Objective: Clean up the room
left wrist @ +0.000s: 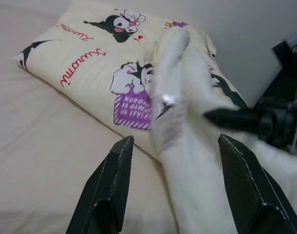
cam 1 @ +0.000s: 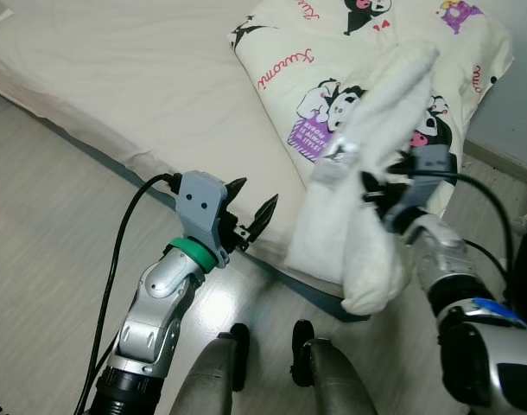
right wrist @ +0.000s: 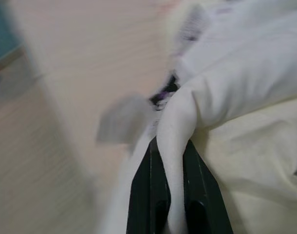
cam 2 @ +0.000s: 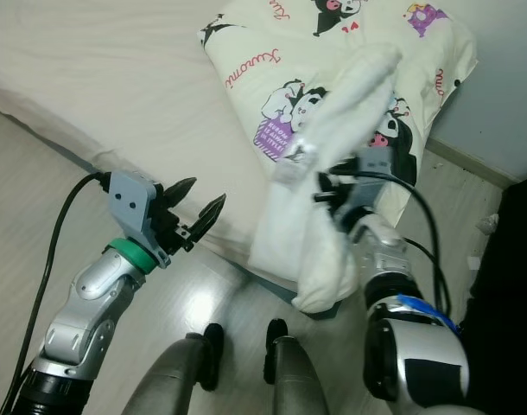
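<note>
A: Right end effector (right wrist: 175,195)?
B: Clamped tight on a fold of the white towel (cam 1: 367,190), which hangs at 3 o'clock over the pillow (cam 1: 333,78) and the bed (cam 1: 117,78) edge, its lower end dangling above the floor (cam 1: 39,225).
A: Left end effector (cam 1: 250,212)?
B: Fingers spread wide, gripping nothing, at 9 o'clock, just off the mattress edge.
A: Room to move?
B: Bare mattress lies toward 11 o'clock; floor at 8 o'clock.

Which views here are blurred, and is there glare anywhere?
Right wrist view: background heavily smeared, white cloth pinched in the right gripper fairly sharp. Left wrist view: cloth blurred, pillow sharp. Left eye view: glare on the floor.
</note>
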### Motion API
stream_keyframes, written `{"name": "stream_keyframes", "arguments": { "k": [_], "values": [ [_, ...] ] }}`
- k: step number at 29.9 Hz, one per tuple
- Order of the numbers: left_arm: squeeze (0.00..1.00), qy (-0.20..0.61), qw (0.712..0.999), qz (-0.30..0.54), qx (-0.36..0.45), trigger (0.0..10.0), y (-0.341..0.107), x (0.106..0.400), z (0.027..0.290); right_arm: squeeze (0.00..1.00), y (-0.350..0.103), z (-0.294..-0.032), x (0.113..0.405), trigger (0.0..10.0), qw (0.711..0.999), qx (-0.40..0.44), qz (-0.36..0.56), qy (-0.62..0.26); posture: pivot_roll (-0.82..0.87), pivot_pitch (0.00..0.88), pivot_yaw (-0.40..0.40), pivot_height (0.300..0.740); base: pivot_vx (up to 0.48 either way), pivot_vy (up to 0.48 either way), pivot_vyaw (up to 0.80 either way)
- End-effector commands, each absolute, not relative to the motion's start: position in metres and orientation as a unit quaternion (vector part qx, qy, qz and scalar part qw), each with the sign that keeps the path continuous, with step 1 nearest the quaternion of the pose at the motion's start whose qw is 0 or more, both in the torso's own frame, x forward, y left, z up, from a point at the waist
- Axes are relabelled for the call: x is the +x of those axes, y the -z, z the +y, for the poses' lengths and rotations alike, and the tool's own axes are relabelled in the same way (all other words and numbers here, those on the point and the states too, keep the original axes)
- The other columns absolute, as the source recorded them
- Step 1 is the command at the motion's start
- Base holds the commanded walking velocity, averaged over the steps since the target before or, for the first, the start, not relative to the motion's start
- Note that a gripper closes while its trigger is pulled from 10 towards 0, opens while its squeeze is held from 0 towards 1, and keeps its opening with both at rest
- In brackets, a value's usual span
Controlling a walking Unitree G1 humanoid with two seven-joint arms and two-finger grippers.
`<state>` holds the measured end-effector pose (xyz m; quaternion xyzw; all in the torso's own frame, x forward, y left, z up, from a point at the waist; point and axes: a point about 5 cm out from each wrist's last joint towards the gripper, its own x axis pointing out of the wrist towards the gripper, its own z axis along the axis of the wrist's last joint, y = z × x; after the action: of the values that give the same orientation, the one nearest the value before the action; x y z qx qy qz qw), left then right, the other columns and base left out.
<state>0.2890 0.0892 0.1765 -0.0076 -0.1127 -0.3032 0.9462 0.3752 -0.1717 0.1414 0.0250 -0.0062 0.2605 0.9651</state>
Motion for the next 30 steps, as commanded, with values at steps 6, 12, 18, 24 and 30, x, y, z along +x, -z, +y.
{"name": "stream_keyframes", "arguments": {
  "k": [6, 12, 18, 24, 30],
  "values": [
    [0.0, 0.306, 0.947, -0.093, -0.015, 10.0, -0.167, 0.284, 0.087, 0.0, -0.109, -0.132, 0.353, 0.0, 0.914, -0.032, 0.042, -0.402, 0.12, 0.367, 0.078, 0.735, 0.0, 0.0, 0.0],
    [0.0, 0.305, 0.948, -0.093, -0.018, 10.0, -0.166, 0.283, 0.085, 0.0, -0.097, -0.118, 0.338, 0.0, 0.876, -0.066, 0.057, -0.474, 0.11, 0.365, 0.081, 0.735, 0.0, 0.0, 0.0],
    [0.0, 0.304, 0.948, -0.092, -0.024, 10.0, -0.167, 0.284, 0.082, 0.0, -0.084, -0.113, 0.325, 0.0, 0.836, -0.127, 0.078, -0.528, 0.11, 0.367, 0.088, 0.735, 0.0, 0.0, 0.0],
    [0.0, 0.304, 0.948, -0.091, -0.025, 10.0, -0.166, 0.284, 0.08, 0.0, -0.086, -0.126, 0.337, 10.0, 0.885, -0.172, 0.071, -0.427, 0.11, 0.37, 0.091, 0.735, 0.0, 0.0, 0.0],
    [0.0, 0.302, 0.949, -0.09, -0.024, 10.0, -0.166, 0.284, 0.081, 1.0, -0.109, -0.171, 0.364, 10.0, 0.973, -0.099, 0.049, -0.201, 0.11, 0.368, 0.093, 0.735, 0.0, 0.0, 0.0]
  ]
}}
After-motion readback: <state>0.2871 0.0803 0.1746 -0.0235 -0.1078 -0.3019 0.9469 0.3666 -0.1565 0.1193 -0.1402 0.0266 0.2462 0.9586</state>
